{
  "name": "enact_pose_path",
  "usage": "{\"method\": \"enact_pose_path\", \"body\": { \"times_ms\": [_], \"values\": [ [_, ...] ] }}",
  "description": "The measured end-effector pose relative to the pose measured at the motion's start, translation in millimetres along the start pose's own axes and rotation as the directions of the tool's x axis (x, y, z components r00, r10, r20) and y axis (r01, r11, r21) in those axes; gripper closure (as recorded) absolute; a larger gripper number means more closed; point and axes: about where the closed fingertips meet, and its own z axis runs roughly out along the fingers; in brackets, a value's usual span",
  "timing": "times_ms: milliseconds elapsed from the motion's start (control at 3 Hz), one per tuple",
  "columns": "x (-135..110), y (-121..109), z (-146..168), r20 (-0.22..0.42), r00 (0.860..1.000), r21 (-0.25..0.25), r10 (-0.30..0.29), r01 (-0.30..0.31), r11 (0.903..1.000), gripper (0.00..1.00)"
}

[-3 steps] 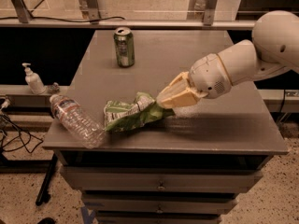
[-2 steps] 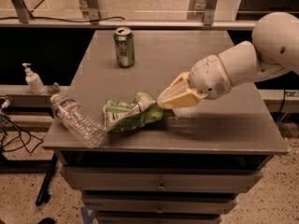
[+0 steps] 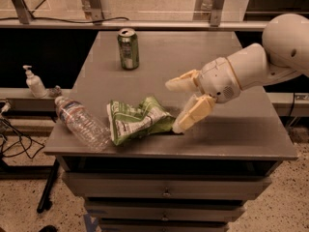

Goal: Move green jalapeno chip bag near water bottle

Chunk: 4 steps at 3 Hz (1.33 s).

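The green jalapeno chip bag (image 3: 137, 120) lies crumpled near the table's front edge, just right of the water bottle (image 3: 82, 123). The bottle lies on its side at the front left corner, its cap pointing back left. The bag's left edge is next to the bottle, almost touching it. My gripper (image 3: 176, 105) hangs just right of the bag, fingers spread wide and holding nothing. One finger (image 3: 182, 82) points left above the bag, the other (image 3: 193, 114) points down beside the bag's right end.
A green soda can (image 3: 128, 49) stands upright at the back of the grey table (image 3: 231, 139). A small white pump bottle (image 3: 35, 82) stands on a ledge left of the table. Drawers sit below the tabletop. Cables lie on the floor at left.
My gripper was closed on the bag's right end; it has opened and let the bag go. The bag rests flat beside the bottle.
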Motion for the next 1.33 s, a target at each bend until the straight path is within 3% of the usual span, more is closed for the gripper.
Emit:
{"method": "enact_pose_path", "body": {
  "times_ms": [333,667,1000,1333],
  "values": [
    [3,-3,-7,-0.008,1.000,0.019,-0.001,0.001,0.9998,0.00],
    [11,-23,-39,-0.043,0.999,0.104,0.018,-0.013,0.9944,0.00],
    [12,-57,-93,-0.121,0.993,0.236,0.004,0.025,0.9714,0.00],
    [12,-87,-158,-0.222,0.975,0.379,0.029,0.059,0.9237,0.00]
  ]
}}
